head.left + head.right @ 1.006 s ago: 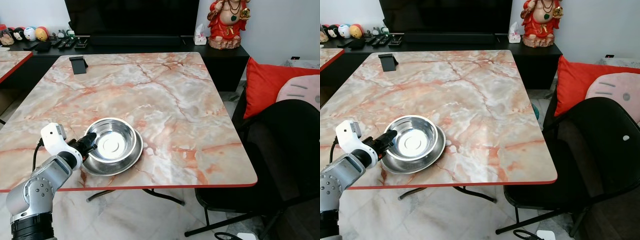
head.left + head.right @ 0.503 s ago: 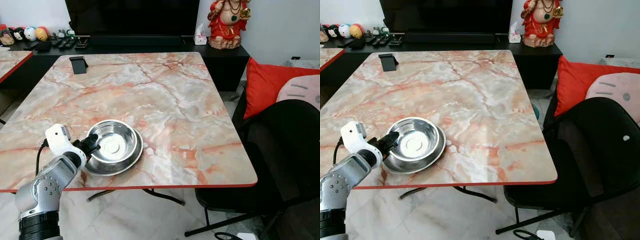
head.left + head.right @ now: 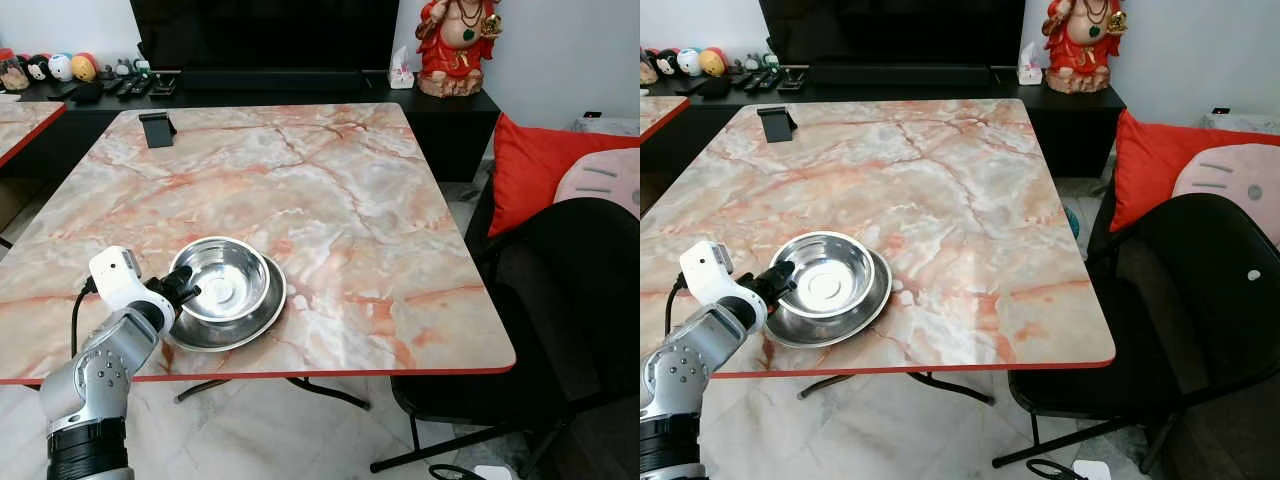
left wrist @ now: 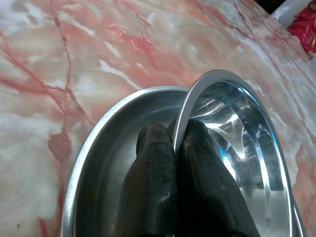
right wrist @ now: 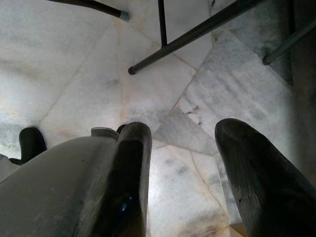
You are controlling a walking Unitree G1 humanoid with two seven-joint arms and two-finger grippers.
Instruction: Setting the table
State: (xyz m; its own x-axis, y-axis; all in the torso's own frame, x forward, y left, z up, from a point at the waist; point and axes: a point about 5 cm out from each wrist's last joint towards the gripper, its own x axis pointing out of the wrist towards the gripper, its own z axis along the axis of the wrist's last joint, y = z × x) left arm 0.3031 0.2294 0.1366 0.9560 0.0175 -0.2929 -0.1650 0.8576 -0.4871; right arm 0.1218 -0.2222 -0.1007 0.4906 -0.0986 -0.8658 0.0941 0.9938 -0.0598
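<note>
Bowl (image 3: 222,280): sitting tilted inside plate (image 3: 250,322) on marble table (image 3: 350,200).
Left gripper (image 4: 178,143): pinching bowl's rim.
Right gripper (image 5: 182,148): hanging spread apart.

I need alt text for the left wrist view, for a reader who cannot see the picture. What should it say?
The left gripper is shut on the rim of a steel bowl, one black finger inside it and one outside. The bowl sits tilted in a wider steel plate, which lies on a pink marble-patterned table.
</note>
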